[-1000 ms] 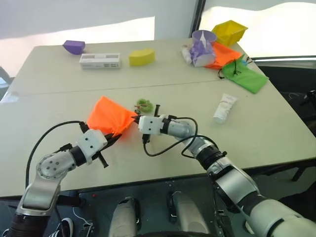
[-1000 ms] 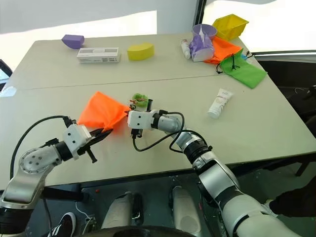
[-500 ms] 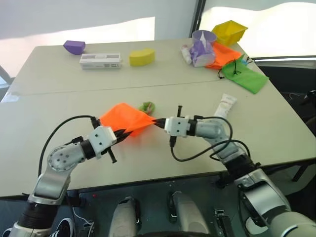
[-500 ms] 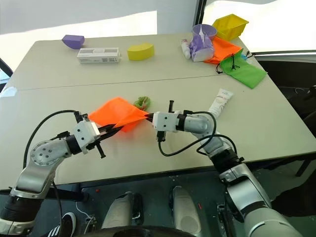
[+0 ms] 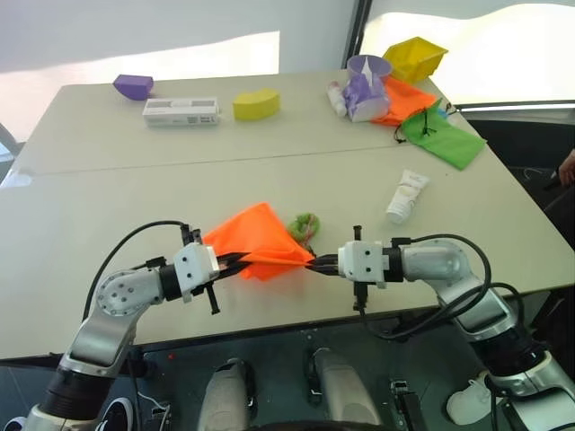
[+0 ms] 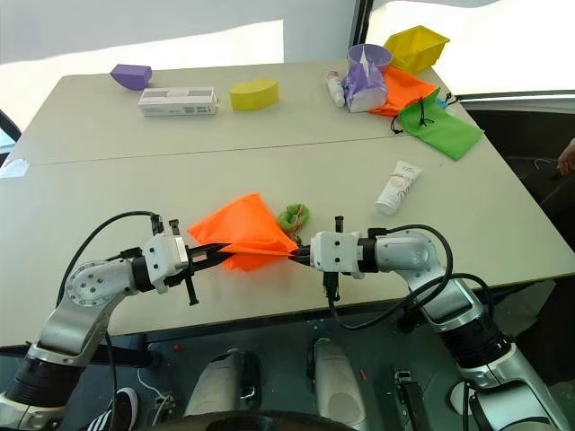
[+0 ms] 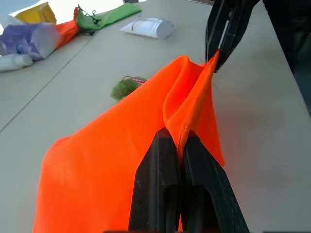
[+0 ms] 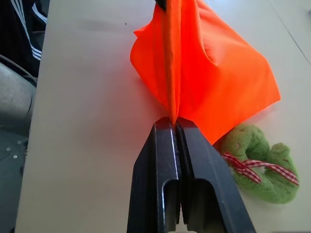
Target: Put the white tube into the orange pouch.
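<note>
The bright orange pouch hangs stretched between both grippers near the table's front edge, its green pom lying just behind it. My left gripper is shut on the pouch's left rim, and my right gripper is shut on its right rim. The left wrist view shows the fabric pinched between the black fingers, with the other gripper's tips clamped on the far corner. The pinched edge shows close up in the right wrist view. The white tube lies flat on the table to the right, apart from both grippers.
At the back right stand a yellow bin, a purple cup, a small whitish tube, a duller orange pouch and a green pouch. A purple bowl, a white box and a yellow block line the far edge.
Both grippers carried the orange pouch to the right and toward the front edge. The right arm swung back and outward, so the pouch's rim is now pulled taut between the two grippers.
</note>
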